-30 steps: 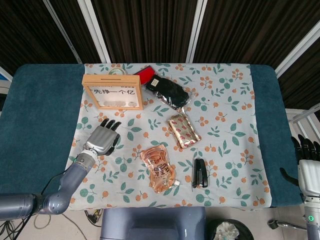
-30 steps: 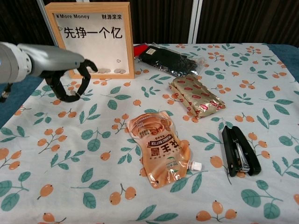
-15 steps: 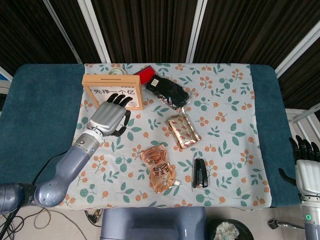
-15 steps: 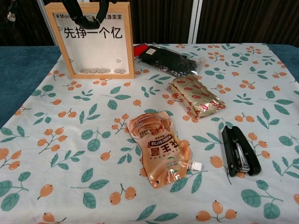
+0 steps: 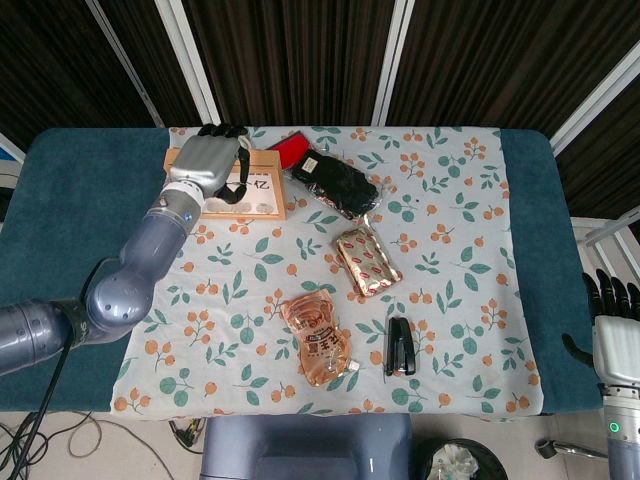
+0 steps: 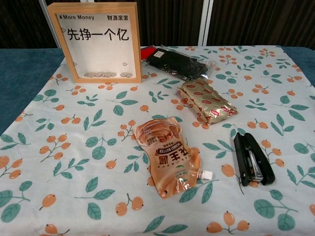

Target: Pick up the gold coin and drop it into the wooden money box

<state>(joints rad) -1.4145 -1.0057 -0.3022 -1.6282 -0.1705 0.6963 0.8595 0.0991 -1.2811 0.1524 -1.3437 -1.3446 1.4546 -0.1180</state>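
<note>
The wooden money box (image 5: 262,186) stands at the table's back left, and in the chest view the money box (image 6: 98,42) shows several coins lying along its bottom. My left hand (image 5: 205,160) hovers over the box's top edge, back of the hand towards the head camera, fingers (image 5: 222,131) curled down beyond it. No gold coin shows in either view; whatever is under the fingers is hidden. The chest view does not show this hand. My right hand (image 5: 615,335) hangs off the table's right front corner, fingers apart and holding nothing.
On the floral cloth (image 5: 450,220) lie a black packet (image 5: 335,185), a red item (image 5: 288,150), a gold snack pack (image 5: 367,261), an orange spout pouch (image 5: 318,338) and a black stapler (image 5: 400,346). Blue table edges flank the cloth.
My left hand rose from the cloth in front of the box and travelled back to above the box's top, leaving the chest view. The right hand barely shifted.
</note>
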